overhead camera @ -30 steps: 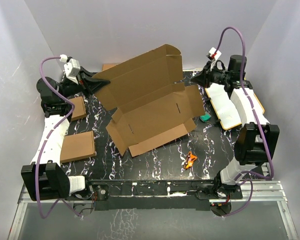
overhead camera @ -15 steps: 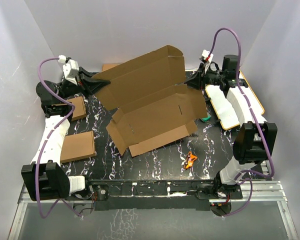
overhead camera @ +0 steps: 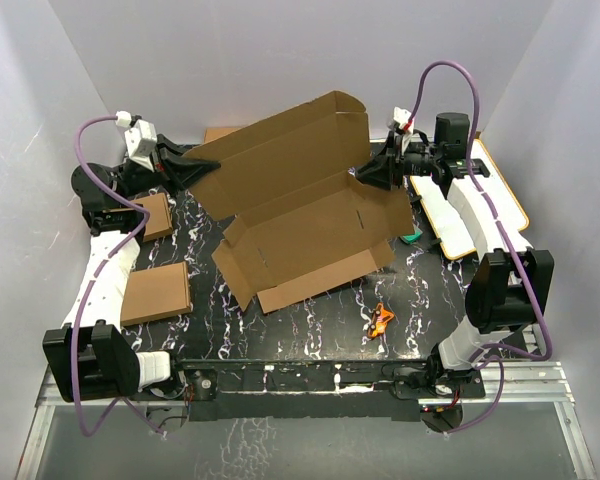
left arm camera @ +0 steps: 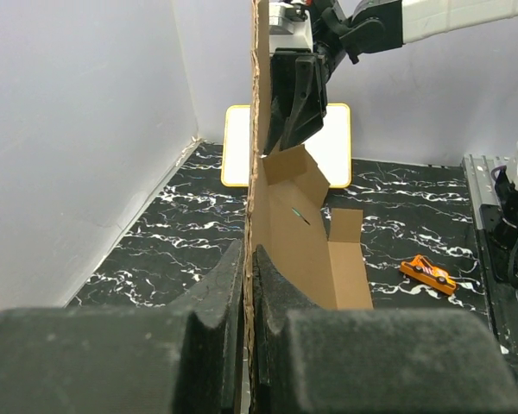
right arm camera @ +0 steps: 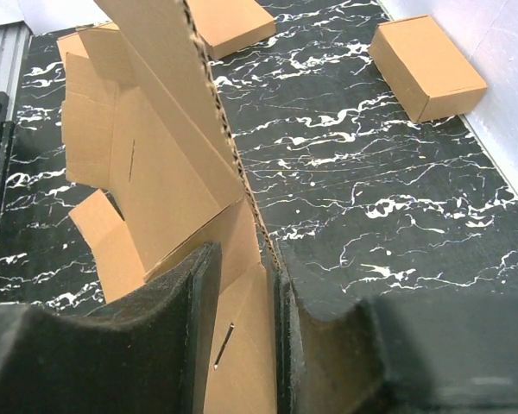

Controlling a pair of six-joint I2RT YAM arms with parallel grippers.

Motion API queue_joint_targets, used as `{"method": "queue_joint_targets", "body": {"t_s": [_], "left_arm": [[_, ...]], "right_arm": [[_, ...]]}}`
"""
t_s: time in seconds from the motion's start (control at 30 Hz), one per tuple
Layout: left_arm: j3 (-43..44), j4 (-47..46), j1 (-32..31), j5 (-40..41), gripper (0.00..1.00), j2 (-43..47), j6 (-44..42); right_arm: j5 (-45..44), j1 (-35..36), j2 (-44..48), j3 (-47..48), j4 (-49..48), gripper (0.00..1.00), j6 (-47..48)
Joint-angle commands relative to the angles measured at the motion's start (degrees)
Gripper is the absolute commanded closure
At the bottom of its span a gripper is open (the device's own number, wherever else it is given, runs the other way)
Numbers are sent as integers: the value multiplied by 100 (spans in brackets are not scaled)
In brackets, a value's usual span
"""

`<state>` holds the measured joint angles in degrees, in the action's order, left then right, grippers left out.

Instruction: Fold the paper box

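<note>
The paper box is a brown cardboard sheet lying half folded in the middle of the black table, its big back panel tilted up. My left gripper is shut on that panel's left edge; in the left wrist view the thin cardboard is pinched between the two pads. My right gripper is at the panel's right end. In the right wrist view its jaws stand open astride the cardboard edge, the right pad against it and a gap at the left pad.
Small ready-made boxes sit at the left and at the back. A white board with tan rim lies under the right arm. An orange toy and a teal object lie near the box's right side.
The right gripper has moved left onto the raised panel's right edge and its jaws have opened. The left gripper has kept its hold and place.
</note>
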<state>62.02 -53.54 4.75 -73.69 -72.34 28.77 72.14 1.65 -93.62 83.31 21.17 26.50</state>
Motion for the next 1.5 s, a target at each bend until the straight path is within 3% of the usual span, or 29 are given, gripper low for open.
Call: {"method": "queue_joint_targets", "body": {"t_s": [0.0,0.37,0.57,0.77,0.93,1.23,1.47], "left_arm": [[32,-445,-13,-110,100,126,128],[104,-794,-16,-124,100,116,711],[126,-933,-16,-100,100,84,991],[197,-2718,-16,-57,100,-257,2429],[298,-3657,-18,61,100,-498,3281],[468,-4564,-18,256,100,-863,4137],[404,-4819,-12,293,100,-922,4334]], "right_arm": [[361,72,136,-75,-603,65,-108],[460,3,286,-614,-1628,57,-864],[670,-326,478,-814,-1677,56,-866],[1002,-350,606,-977,-1774,51,-850],[1233,-330,676,-1026,-1812,46,-871],[1361,-209,788,-1245,-1944,42,-878],[1252,155,649,-1200,-2121,46,-1011]]}}
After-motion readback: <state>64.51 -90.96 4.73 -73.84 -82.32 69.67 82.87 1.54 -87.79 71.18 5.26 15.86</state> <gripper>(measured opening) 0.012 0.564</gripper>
